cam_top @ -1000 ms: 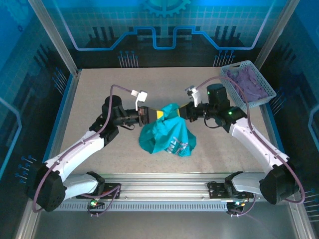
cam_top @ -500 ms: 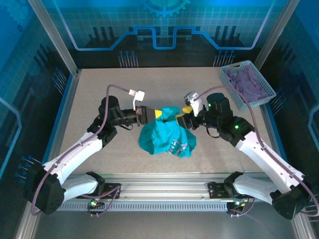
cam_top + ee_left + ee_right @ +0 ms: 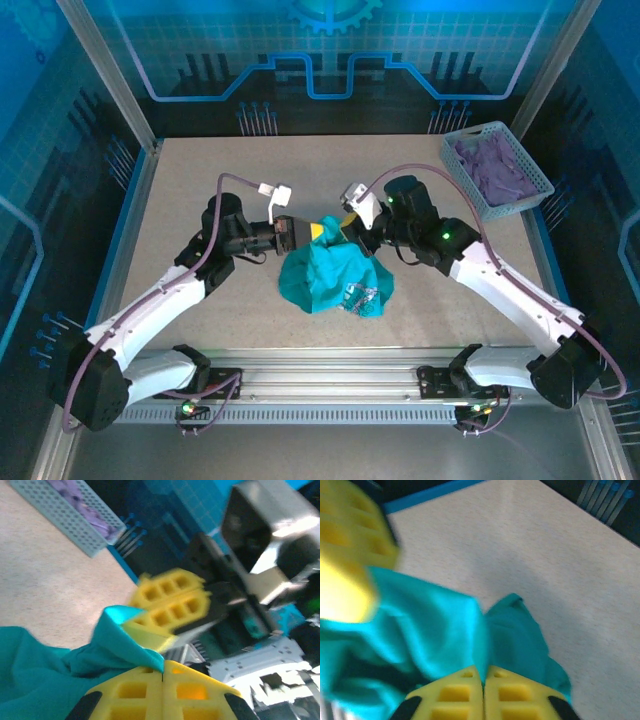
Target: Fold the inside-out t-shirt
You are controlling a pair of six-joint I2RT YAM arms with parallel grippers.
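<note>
Inside-out t-shirt (image 3: 332, 282) sits bunched beneath the two sets of fingertips, its raised top edge pinched by the left gripper (image 3: 318, 232), fingers pressed together, and just beside them by the right gripper (image 3: 340, 227), likewise clamped on fabric.

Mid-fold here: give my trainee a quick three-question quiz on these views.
1. True or false: the teal-green soft fabric t-shirt lies spread out flat.
2. The purple cloth is: A) in the pale perforated plastic basket; B) under the t-shirt; C) draped over an arm.
3. Fill in: the left gripper and right gripper are both ___ on the t-shirt.
Key: 1 false, bunched; 2 A; 3 shut.
</note>
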